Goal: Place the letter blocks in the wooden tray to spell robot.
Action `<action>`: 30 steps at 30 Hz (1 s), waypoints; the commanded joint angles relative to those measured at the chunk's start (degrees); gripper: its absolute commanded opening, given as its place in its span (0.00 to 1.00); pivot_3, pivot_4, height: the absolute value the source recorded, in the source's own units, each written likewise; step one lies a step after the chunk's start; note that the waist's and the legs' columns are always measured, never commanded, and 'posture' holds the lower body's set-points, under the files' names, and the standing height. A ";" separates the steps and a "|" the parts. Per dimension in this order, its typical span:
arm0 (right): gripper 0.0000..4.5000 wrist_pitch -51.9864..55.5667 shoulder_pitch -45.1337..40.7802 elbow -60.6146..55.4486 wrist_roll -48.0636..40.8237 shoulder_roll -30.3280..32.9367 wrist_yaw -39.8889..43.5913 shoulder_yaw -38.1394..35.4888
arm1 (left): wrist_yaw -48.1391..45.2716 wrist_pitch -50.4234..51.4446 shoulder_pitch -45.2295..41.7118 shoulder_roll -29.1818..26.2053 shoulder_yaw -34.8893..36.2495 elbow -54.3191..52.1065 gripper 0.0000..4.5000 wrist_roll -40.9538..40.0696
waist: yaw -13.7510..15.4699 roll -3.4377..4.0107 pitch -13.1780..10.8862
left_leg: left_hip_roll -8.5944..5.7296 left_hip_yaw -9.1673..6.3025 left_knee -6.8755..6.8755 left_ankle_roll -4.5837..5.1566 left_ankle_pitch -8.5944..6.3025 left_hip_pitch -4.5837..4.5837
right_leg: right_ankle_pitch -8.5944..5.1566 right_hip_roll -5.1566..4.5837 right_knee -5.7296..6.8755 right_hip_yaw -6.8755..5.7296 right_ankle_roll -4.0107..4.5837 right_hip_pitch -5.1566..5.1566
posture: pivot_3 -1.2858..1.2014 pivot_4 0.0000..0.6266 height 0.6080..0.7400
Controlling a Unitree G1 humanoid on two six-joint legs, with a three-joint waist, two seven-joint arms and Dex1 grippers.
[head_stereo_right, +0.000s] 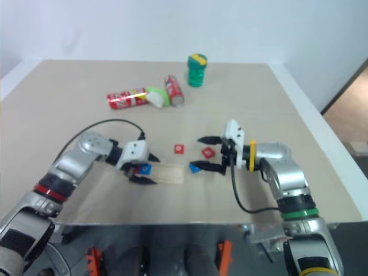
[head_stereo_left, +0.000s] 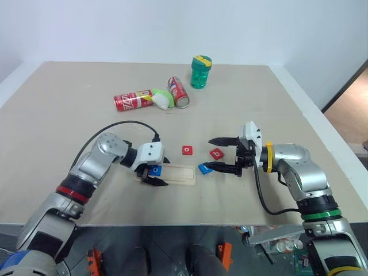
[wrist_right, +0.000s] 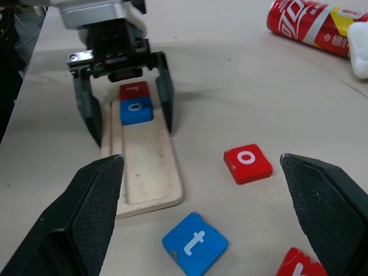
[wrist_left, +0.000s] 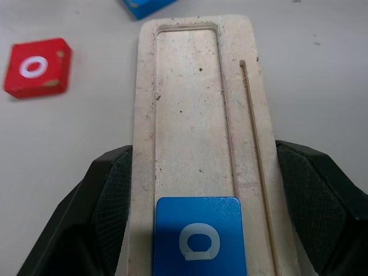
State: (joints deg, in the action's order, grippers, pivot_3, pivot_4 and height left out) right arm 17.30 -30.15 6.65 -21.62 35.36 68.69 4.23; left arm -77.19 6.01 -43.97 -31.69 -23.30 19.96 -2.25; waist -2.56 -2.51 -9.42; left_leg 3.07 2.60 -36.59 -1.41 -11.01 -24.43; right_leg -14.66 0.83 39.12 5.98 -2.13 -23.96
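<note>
The wooden tray (head_stereo_left: pixel 178 174) lies on the table in front of me. A red "r" block (wrist_right: pixel 133 89) and a blue "o" block (wrist_right: pixel 136 110) sit side by side in the groove at its left end. My left gripper (head_stereo_left: pixel 156 171) straddles that end, its fingers (wrist_left: pixel 109 190) pressed against the tray's two long sides. A red "o" block (head_stereo_left: pixel 187 150), another red block (head_stereo_left: pixel 217 153) and a blue "t" block (head_stereo_left: pixel 204 168) lie loose on the table just right of the tray. My right gripper (head_stereo_left: pixel 211 154) hovers over those two nearest blocks, open, holding nothing.
Two red soda cans (head_stereo_left: pixel 133 101) (head_stereo_left: pixel 178 92) lie on their sides at the back with a green and white object (head_stereo_left: pixel 162 99) between them. A green bottle (head_stereo_left: pixel 200 72) with a yellow lid stands behind them. The table's front edge (head_stereo_left: pixel 172 221) is close.
</note>
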 commanded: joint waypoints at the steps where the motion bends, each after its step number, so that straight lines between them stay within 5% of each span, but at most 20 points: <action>1: 1.00 -0.16 0.75 -3.24 -0.76 1.21 -0.37 -2.07 | -0.11 -0.33 -1.77 0.87 -0.48 2.75 0.71 1.82 | -0.01 0.00 0.00 | 0.00 -0.02 -0.02 0.00 0.00 0.00 | 0.00 0.00 0.00 -0.01 -0.02 0.01 | 0.52 0.24 1.00; 5: 1.00 -0.17 0.98 -3.33 -0.93 1.38 -0.64 -2.15 | -1.02 -0.26 -2.31 1.78 -0.09 4.10 0.71 1.69 | -0.02 0.00 0.00 | -0.01 -0.06 -0.09 0.03 0.02 0.00 | -0.10 0.00 0.00 -0.04 -0.30 0.06 | 0.52 0.24 1.00; 7: 1.00 -0.70 0.64 -2.37 -0.71 1.31 -0.48 -2.17 | -1.28 -0.23 -2.52 1.79 0.05 4.27 0.95 1.81 | -0.02 0.00 0.00 | -0.01 -0.09 -0.11 0.06 0.04 0.01 | -0.09 0.00 0.00 -0.05 -0.31 0.09 | 0.52 0.24 1.00; 8: 1.00 -0.96 0.41 -1.85 -0.59 1.26 -0.40 -2.17 | -1.44 -0.31 -2.62 1.72 0.11 4.26 0.99 1.86 | -0.02 0.00 0.00 | -0.01 -0.12 -0.12 0.06 0.04 0.01 | -0.09 0.00 0.00 -0.07 -0.31 0.10 | 0.52 0.24 1.00; 12: 1.00 -3.50 -3.10 4.38 1.21 1.19 0.28 -1.75 | -1.97 2.16 -3.44 0.06 3.85 -0.14 0.99 -1.15 | -0.15 0.01 -0.02 | -0.02 -0.12 -0.11 0.06 0.04 -0.01 | -0.09 0.00 0.00 -0.08 -0.31 0.08 | 0.52 0.24 1.00; 19: 1.00 -4.54 -9.92 18.13 5.85 -0.10 -4.96 -1.99 | -0.25 21.56 2.72 -3.25 14.74 -19.72 0.99 -16.41 | -0.27 0.10 -0.10 | 0.03 -0.20 -0.03 0.08 0.05 -0.10 | 0.03 0.02 0.04 -0.15 0.01 -0.03 | 0.52 0.24 1.00; 25: 1.00 4.10 -0.75 3.00 4.58 -3.32 -16.84 -4.71 | 16.37 25.65 21.03 0.64 26.19 -38.14 0.99 -22.42 | -0.03 0.14 -0.09 | 0.01 -0.43 0.05 0.15 -0.05 -0.28 | -0.10 -0.10 0.05 -0.37 0.11 -0.12 | 0.52 0.24 1.00; 30: 1.00 8.20 4.42 -5.14 5.70 -7.44 -27.46 -5.98 | 26.84 23.68 31.58 4.90 28.51 -46.69 0.99 -21.16 | -0.04 0.15 -0.08 | -0.02 -0.49 0.01 0.09 -0.01 -0.31 | -0.03 -0.11 0.08 -0.42 0.14 -0.12 | 0.52 0.24 1.00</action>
State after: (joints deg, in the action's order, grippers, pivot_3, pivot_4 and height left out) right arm 24.79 -25.42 4.41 -15.82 27.94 44.04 0.57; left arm -52.98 31.09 -12.63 -27.03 3.85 -23.44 -23.32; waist -2.61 -2.36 -9.51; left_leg 2.99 2.15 -36.63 -1.35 -11.00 -24.55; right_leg -14.69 0.67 39.18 5.62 -2.07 -23.87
